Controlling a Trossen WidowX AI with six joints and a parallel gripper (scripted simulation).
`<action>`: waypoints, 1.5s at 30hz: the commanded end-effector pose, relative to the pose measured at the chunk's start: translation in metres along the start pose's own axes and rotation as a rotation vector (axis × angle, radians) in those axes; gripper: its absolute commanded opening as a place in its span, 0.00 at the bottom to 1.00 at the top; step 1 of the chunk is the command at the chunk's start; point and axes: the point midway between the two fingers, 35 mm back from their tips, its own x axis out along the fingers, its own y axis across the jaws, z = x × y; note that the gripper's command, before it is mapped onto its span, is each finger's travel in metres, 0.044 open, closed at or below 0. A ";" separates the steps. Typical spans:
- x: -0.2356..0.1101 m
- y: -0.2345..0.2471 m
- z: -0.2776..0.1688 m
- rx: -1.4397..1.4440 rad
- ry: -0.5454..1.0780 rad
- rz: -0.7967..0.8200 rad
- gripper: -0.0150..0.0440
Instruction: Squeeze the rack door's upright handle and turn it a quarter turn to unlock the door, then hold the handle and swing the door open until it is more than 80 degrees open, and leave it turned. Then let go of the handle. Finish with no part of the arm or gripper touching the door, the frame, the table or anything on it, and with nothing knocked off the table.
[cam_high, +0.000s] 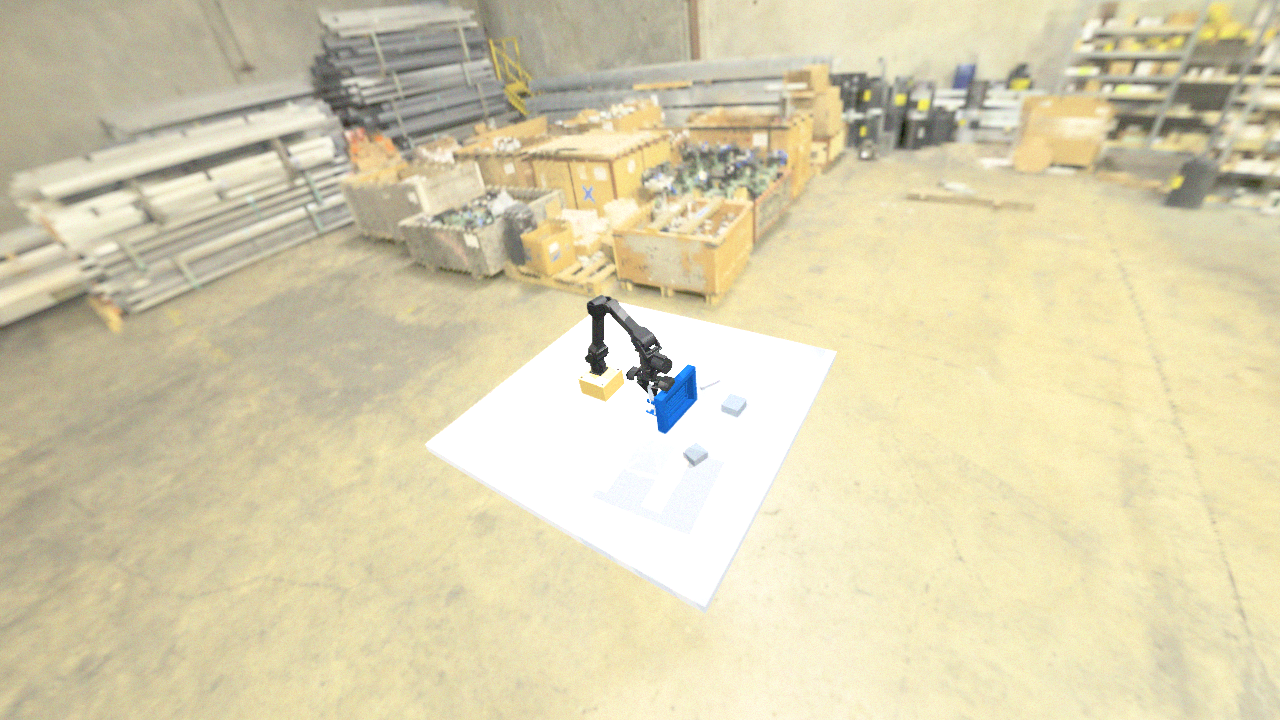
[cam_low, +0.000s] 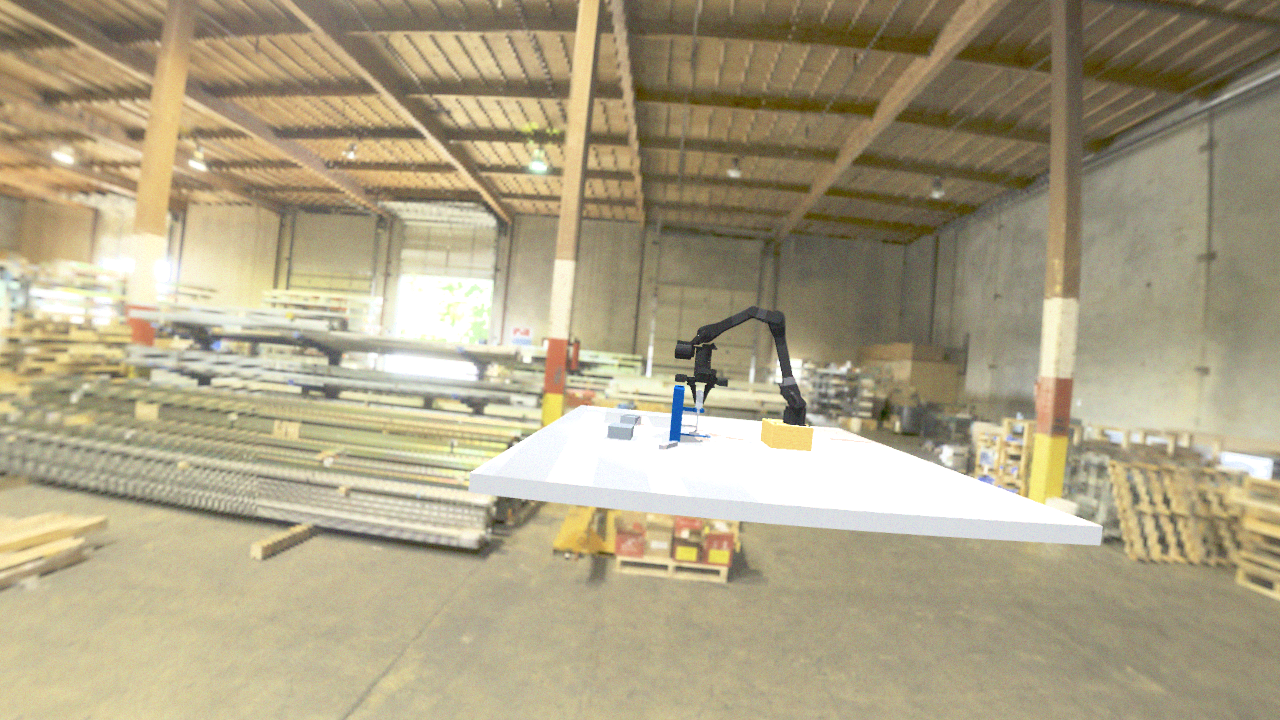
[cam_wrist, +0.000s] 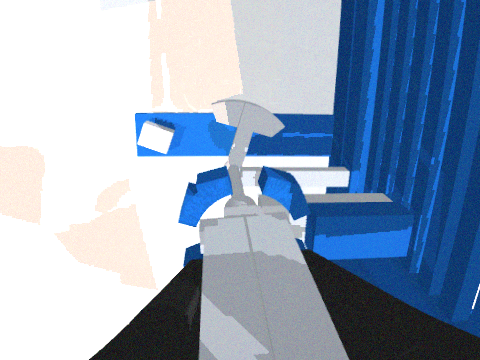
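My gripper points down and is shut on the upright handle. In the wrist view its black fingers press on both sides of the light grey handle. Blue curved clips surround the handle below the fingertips. A grey latch piece shows beyond them, over a blue bottom bar. The ribbed blue rack panel stands upright beside the handle. The frames do not show clearly where door and frame part; no wide door gap shows.
The rack stands on a white table. Two grey-blue blocks lie on the panel's far side from the arm base. The arm base sits on a yellow block.
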 end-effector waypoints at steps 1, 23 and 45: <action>-0.001 0.006 0.003 0.074 -0.001 0.004 0.29; -0.001 0.034 0.023 0.498 -0.001 0.007 0.29; 0.000 0.067 0.060 0.848 -0.002 0.011 0.29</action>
